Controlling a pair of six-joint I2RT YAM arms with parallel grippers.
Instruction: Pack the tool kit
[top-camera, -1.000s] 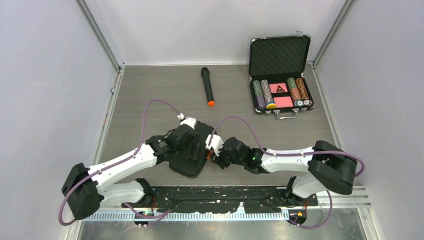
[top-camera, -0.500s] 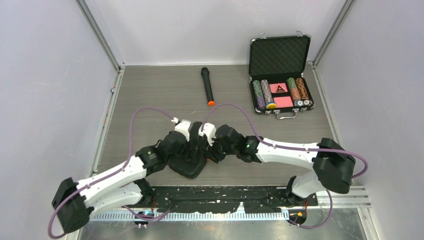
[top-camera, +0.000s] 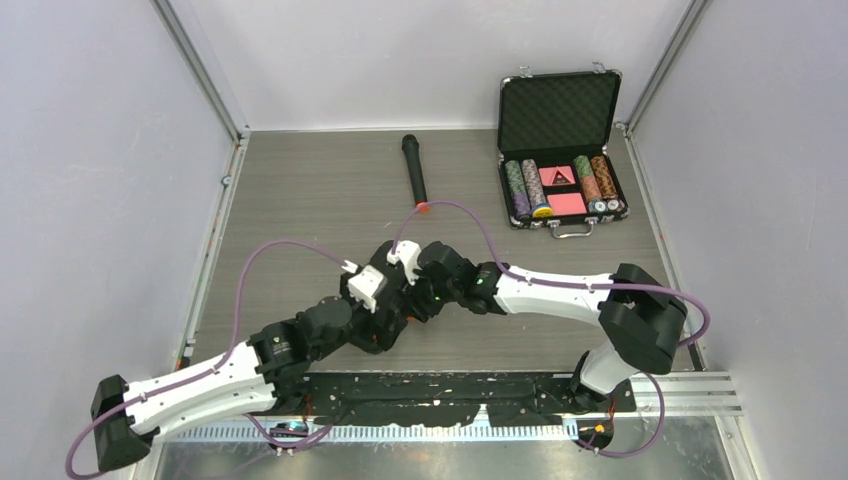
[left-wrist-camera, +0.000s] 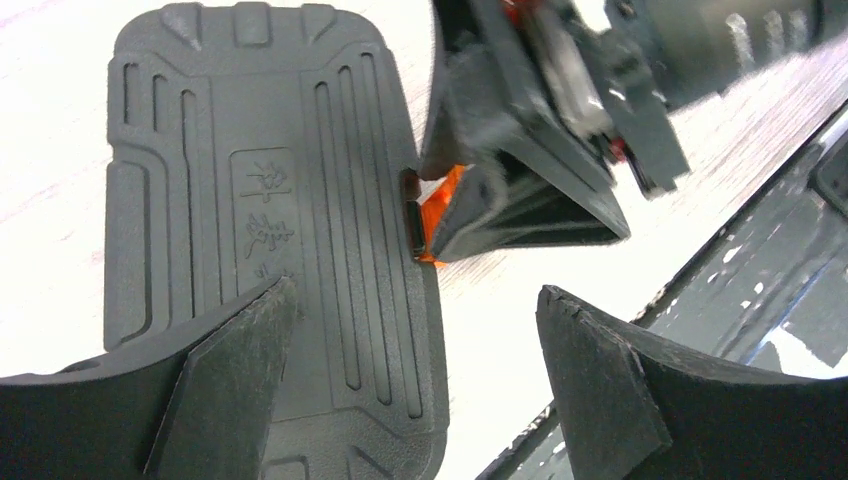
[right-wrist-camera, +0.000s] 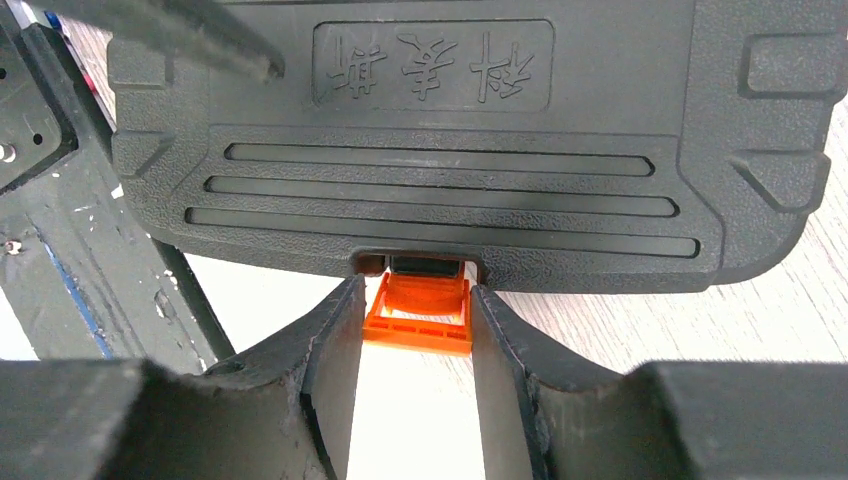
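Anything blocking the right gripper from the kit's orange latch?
Nothing visible. The orange latch sits between the fingers of the right gripper at the edge of the tool kit; the left gripper hangs open above the kit, away from it.

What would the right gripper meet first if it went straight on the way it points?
The case: its edge lies just ahead of the right gripper, probably touching. The latch sits between the fingers, seemingly pinched.

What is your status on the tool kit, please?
Left hand open above the tool kit. Right hand shut on its orange latch. Kit closed, flat on the table. Microphone, chip case far off.
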